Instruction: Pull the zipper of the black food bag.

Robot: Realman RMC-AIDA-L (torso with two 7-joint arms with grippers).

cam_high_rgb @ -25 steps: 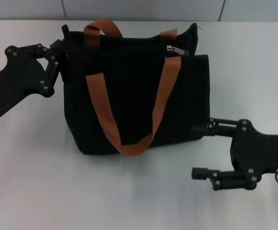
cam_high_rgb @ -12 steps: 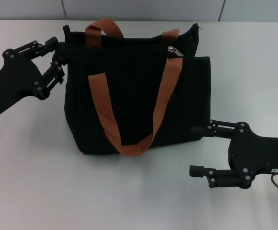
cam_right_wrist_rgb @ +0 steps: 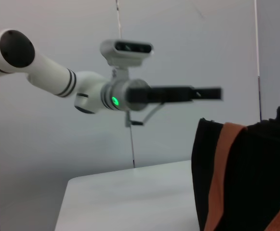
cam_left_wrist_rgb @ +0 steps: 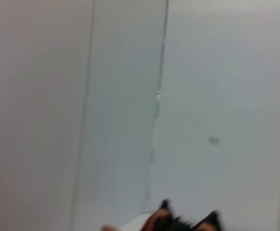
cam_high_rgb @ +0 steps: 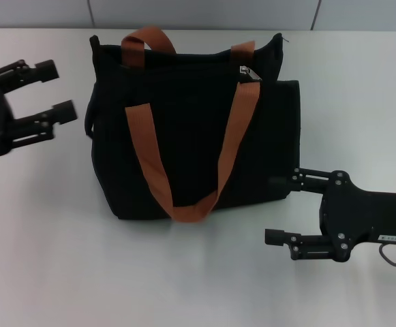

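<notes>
The black food bag (cam_high_rgb: 191,129) stands upright mid-table, one rust-orange strap (cam_high_rgb: 146,157) draped down its front, the other standing up above its top. The silver zipper (cam_high_rgb: 247,71) sits near the right end of the bag's top edge. My left gripper (cam_high_rgb: 58,88) hovers open a short way left of the bag's upper left corner, touching nothing. My right gripper (cam_high_rgb: 272,210) is open low at the bag's front right; its upper finger reaches close to the bag's lower right corner. In the right wrist view, the bag (cam_right_wrist_rgb: 246,183) fills the lower right side.
The white table (cam_high_rgb: 61,259) runs out to a pale wall behind it. In the right wrist view, the left arm (cam_right_wrist_rgb: 58,79) stretches across above the table. The left wrist view shows mostly wall, with only a sliver of the bag (cam_left_wrist_rgb: 183,224) at its edge.
My left gripper has let go of the bag's upper left corner, opened, and drawn back to the left. The right gripper has crept slightly left and lower.
</notes>
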